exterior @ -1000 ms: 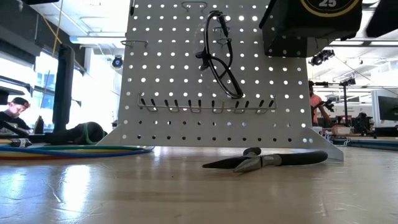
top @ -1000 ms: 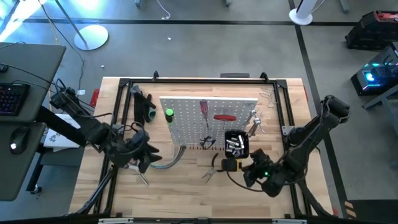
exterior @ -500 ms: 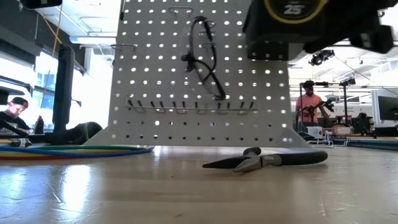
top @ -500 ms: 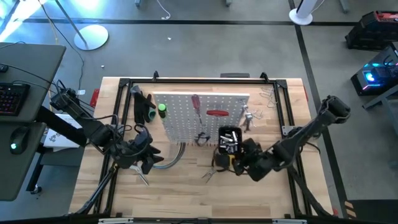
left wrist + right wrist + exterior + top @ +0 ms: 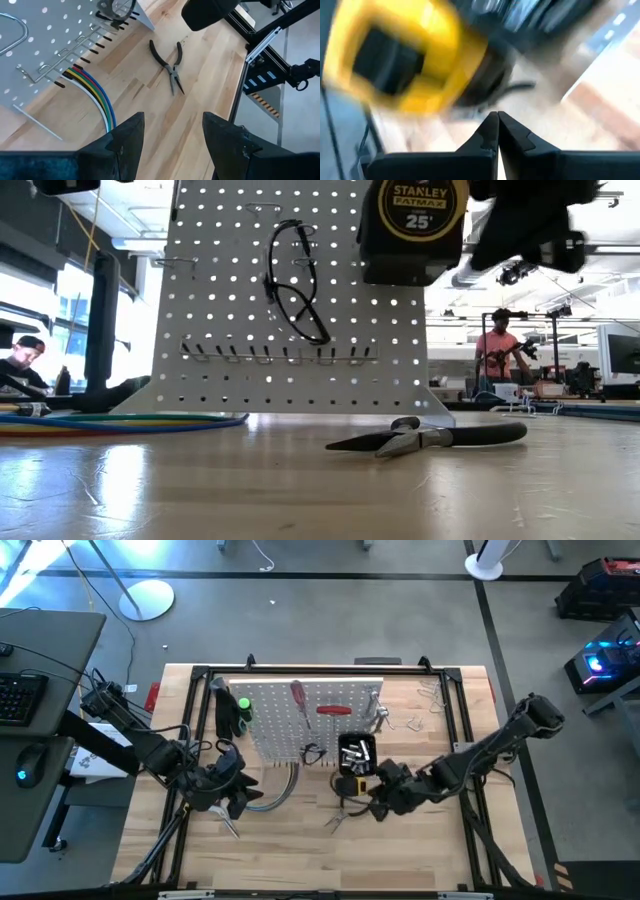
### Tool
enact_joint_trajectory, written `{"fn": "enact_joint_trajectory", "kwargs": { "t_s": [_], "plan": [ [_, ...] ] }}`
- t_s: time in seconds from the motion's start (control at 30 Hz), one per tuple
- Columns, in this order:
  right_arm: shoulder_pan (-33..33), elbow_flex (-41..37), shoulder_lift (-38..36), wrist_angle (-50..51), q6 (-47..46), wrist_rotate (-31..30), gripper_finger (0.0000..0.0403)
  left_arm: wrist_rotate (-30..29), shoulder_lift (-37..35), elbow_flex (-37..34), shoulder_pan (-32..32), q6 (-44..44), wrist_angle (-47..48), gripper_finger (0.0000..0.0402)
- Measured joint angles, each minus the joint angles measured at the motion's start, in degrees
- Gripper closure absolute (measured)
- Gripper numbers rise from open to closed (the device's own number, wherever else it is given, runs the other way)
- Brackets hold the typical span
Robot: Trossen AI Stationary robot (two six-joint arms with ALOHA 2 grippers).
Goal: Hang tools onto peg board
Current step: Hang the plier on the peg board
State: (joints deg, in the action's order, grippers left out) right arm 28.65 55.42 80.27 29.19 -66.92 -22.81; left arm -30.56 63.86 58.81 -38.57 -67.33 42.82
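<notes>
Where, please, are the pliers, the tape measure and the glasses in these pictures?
pliers (image 5: pixel 172 75), left wrist view, at the pivot where the handles meet.
tape measure (image 5: pixel 412 230), low view, on its front face.
glasses (image 5: pixel 296 290), low view, where the dark frame and arms cross.

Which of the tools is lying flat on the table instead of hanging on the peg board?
The black-handled pliers, flat on the wood in front of the peg board. The glasses hang from a hook on it.

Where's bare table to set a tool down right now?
Free: the near right corner of the table, in front of the right gripper, and the near middle strip below the pliers. Crowded: around the peg board, the cables and the left gripper.
</notes>
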Motion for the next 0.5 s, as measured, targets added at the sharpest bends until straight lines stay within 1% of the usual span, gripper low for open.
{"fn": "enact_joint_trajectory", "kwargs": {
  "t_s": [0.2,0.3,0.4,0.5],
  "plan": [
    [5.46,0.0,0.0,0.34,-1.4,1.4,0.0403,-0.03,0.0,0.0,0.0,-0.6,1.11,0.0209],
    [8.91,0.0,0.75,-0.76,-3.41,0.87,0.0403,-0.02,0.0,0.0,0.0,-0.98,1.57,0.0209],
    [11.45,0.0,3.27,-2.57,-4.62,0.13,0.0403,-0.04,0.0,0.01,0.02,-1.33,2.14,0.0209],
    [12.02,0.0,7.41,-7.02,-1.68,2.12,0.0396,-0.03,0.0,0.02,0.02,-2.61,2.96,0.0209]
  ]
}}
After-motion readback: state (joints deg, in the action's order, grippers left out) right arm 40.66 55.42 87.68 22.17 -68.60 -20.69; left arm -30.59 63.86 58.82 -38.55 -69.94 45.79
